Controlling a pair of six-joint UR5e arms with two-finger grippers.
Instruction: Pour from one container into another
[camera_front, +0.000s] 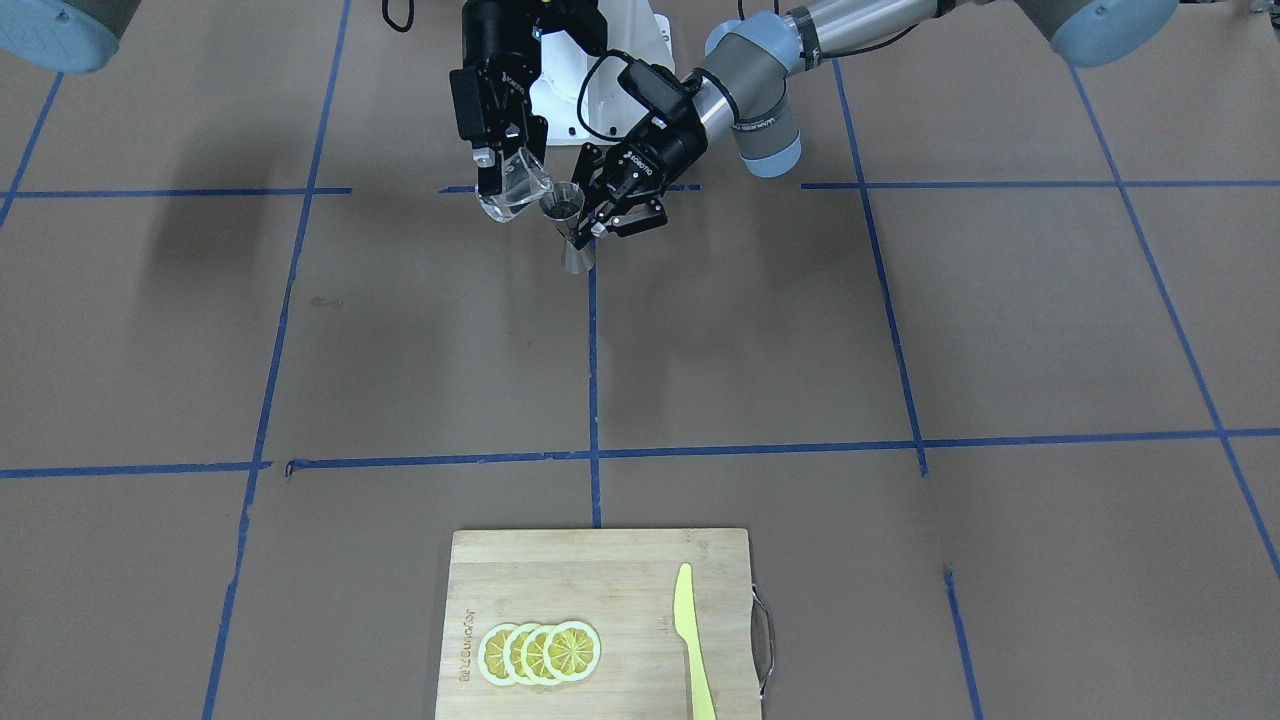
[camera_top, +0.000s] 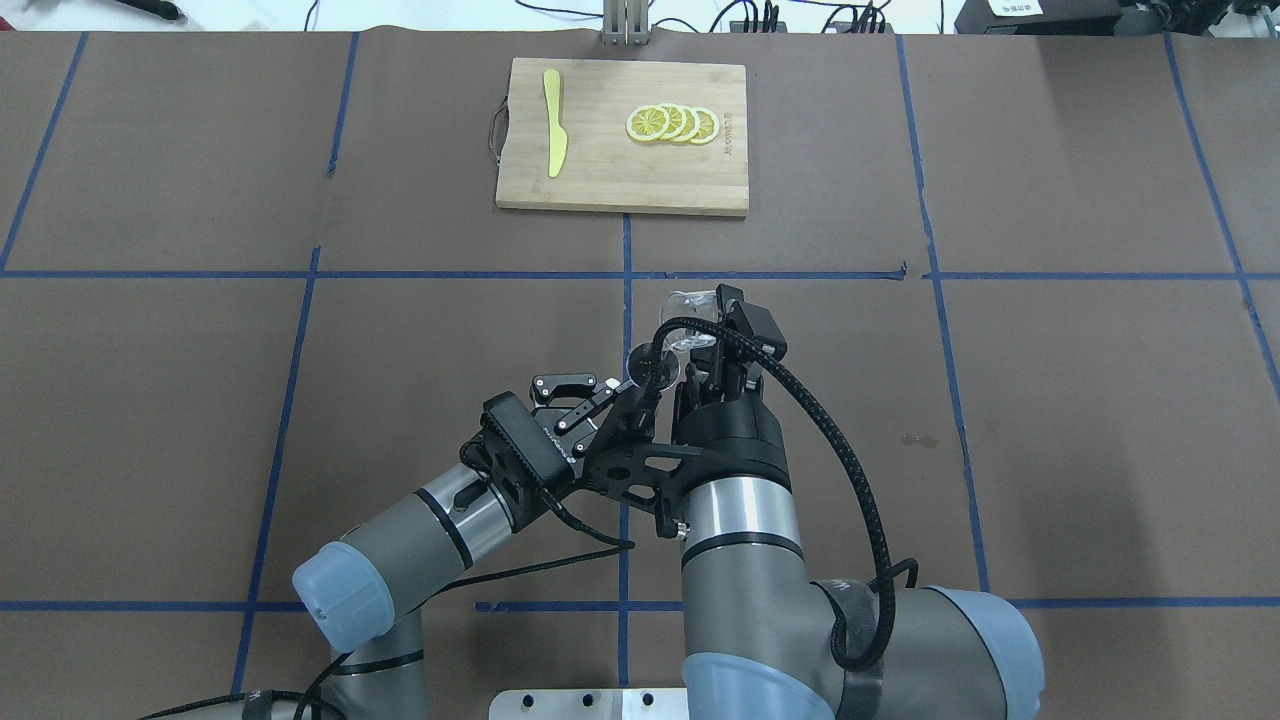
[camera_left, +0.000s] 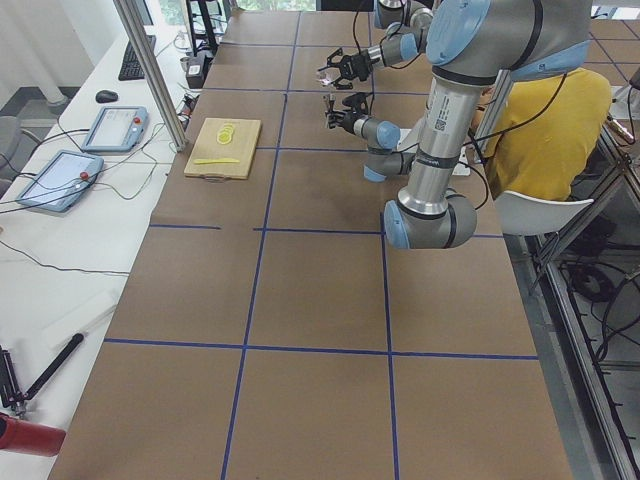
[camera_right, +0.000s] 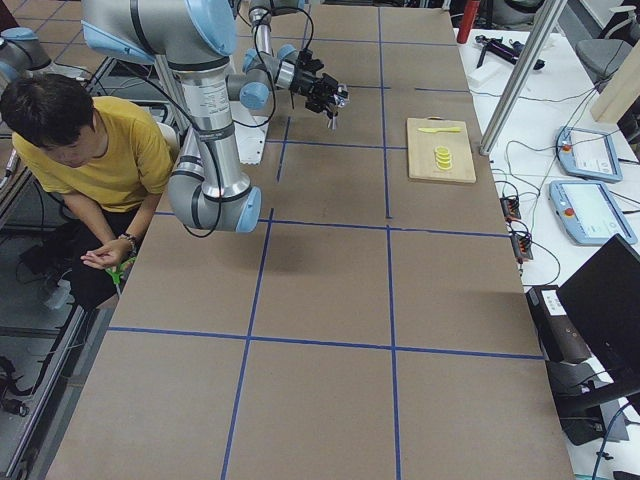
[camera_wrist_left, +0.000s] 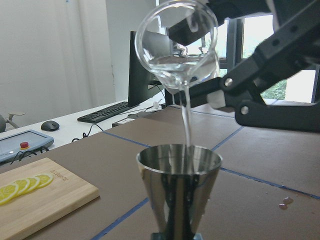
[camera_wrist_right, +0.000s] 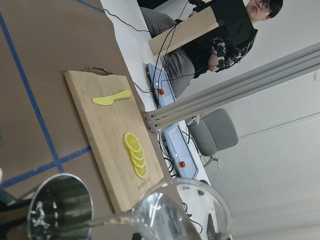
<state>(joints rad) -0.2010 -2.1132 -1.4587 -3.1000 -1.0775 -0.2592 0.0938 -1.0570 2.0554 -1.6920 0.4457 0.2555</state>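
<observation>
Over mid-table, the glass cup (camera_wrist_left: 176, 47) clamped in my right gripper (camera_front: 505, 170) could tip faster and splash past the steel jigger (camera_wrist_left: 179, 190) seemingly pinched in my left gripper (camera_front: 590, 228).

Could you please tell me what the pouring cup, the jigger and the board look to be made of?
The glass cup: clear glass, probably; see-through, with bright reflections.
The jigger: polished steel, it seems; silvery, mirror-like walls.
The cutting board: pale wood, perhaps bamboo; matt, with visible grain strips.
</observation>
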